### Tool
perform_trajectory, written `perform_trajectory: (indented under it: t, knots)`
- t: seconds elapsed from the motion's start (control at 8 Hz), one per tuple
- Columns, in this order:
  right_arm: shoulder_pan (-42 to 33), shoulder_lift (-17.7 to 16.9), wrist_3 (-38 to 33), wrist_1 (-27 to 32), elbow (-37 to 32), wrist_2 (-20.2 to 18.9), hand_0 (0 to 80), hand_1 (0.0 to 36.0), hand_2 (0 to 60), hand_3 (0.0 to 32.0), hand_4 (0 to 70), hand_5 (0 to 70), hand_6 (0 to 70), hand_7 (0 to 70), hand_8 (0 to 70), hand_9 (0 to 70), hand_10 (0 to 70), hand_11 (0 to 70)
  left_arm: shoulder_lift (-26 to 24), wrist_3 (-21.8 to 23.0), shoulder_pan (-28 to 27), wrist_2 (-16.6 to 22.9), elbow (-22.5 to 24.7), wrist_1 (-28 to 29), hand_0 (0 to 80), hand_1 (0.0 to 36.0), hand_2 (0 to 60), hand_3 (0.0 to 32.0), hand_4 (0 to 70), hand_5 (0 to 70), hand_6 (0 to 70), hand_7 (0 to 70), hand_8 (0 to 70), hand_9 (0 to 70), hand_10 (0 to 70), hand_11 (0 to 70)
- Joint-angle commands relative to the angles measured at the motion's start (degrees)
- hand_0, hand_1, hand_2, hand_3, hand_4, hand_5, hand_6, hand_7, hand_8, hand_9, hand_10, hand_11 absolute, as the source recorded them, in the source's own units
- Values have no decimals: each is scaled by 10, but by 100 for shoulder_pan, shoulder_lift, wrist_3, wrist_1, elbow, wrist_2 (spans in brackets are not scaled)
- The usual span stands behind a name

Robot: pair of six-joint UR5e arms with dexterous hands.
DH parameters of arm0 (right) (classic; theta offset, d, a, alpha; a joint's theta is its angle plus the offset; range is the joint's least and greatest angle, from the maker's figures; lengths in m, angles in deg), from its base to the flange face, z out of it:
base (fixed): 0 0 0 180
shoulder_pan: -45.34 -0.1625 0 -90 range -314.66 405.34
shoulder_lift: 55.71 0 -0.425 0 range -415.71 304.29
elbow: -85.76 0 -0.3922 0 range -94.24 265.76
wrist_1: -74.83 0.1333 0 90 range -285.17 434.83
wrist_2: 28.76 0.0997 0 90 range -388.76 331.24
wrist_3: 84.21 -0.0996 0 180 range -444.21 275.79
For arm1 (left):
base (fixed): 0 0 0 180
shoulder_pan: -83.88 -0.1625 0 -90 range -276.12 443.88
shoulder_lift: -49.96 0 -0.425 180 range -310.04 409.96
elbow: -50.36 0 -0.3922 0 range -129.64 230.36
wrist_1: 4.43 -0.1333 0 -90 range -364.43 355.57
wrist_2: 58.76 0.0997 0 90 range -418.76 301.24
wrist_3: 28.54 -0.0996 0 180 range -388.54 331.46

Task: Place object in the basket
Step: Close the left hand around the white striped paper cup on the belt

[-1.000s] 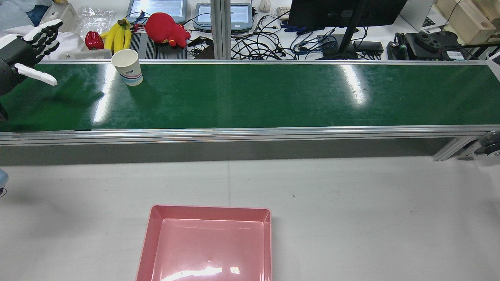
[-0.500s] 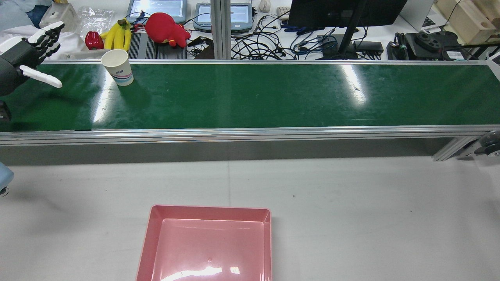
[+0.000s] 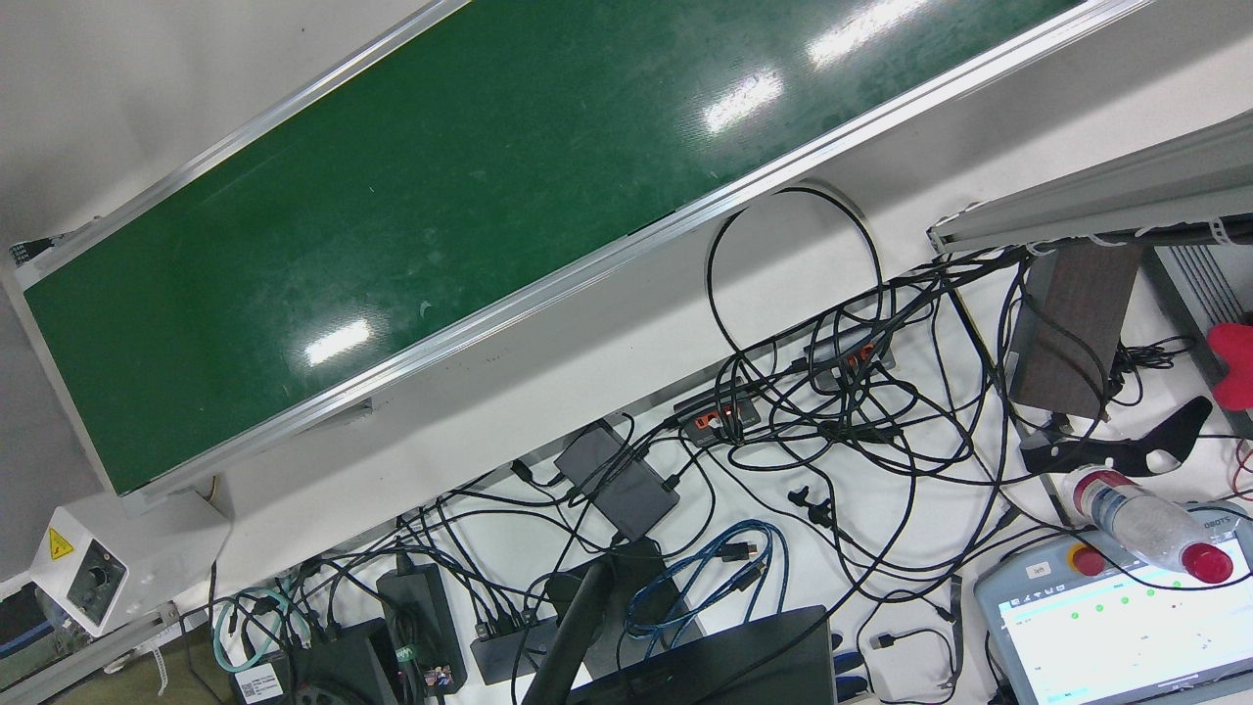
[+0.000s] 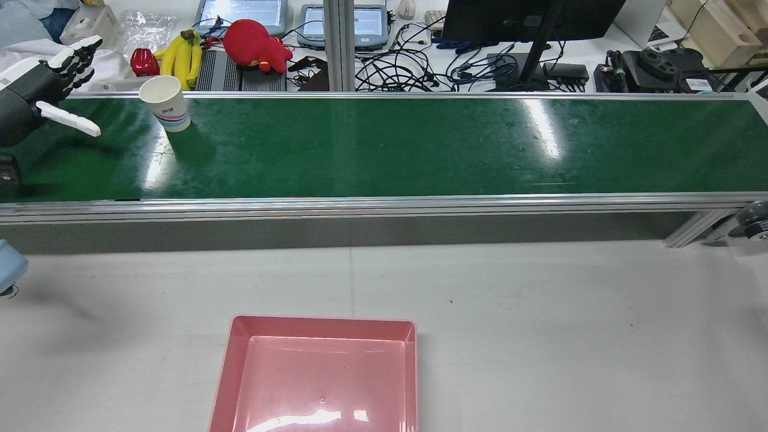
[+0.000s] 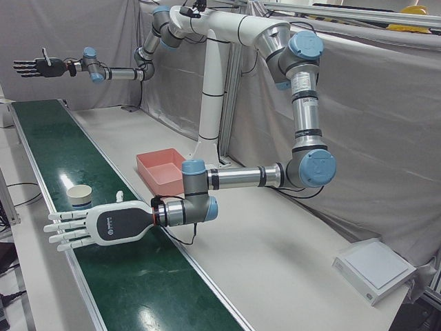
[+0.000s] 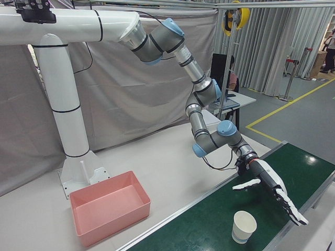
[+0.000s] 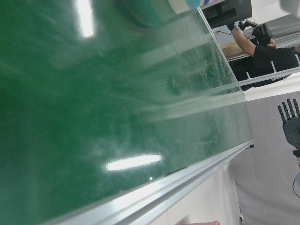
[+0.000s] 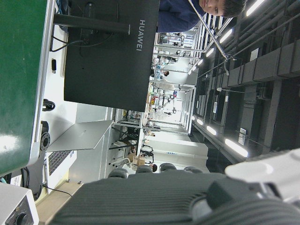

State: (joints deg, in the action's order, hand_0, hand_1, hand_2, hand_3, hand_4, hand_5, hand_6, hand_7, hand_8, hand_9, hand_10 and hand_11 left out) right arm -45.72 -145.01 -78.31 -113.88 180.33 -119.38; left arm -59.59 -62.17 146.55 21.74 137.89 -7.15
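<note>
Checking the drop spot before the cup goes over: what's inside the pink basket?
The pink basket holds nothing visible: bare pink floor with light glare. Its near edge runs off the rear view, so that strip goes unseen there.

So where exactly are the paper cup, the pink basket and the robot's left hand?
paper cup (image 4: 165,103): rear view, on its side wall.
pink basket (image 6: 107,214): right-front view, on its front wall.
left hand (image 5: 96,225): left-front view, on the dark back of the hand.
</note>
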Motion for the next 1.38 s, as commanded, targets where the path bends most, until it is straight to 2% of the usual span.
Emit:
perform_trajectory:
  t: [0.0,0.75,1.25]
  knots:
    - [0,0,-2,0,0,0,0,0,0,0,0,0,0,0,0,0,0,0,-31,-38,-9,9,-131,0,565,87,0,42,0,122,2,0,0,0,18,45]
    - [0,0,-2,0,0,0,0,0,0,0,0,0,0,0,0,0,0,0,-84,-29,-9,9,-245,9,559,86,0,20,16,131,6,0,0,0,20,48]
    - [0,0,-2,0,0,0,0,0,0,0,0,0,0,0,0,0,0,0,-119,-29,-9,9,-368,44,548,82,0,24,6,137,7,0,0,0,21,48]
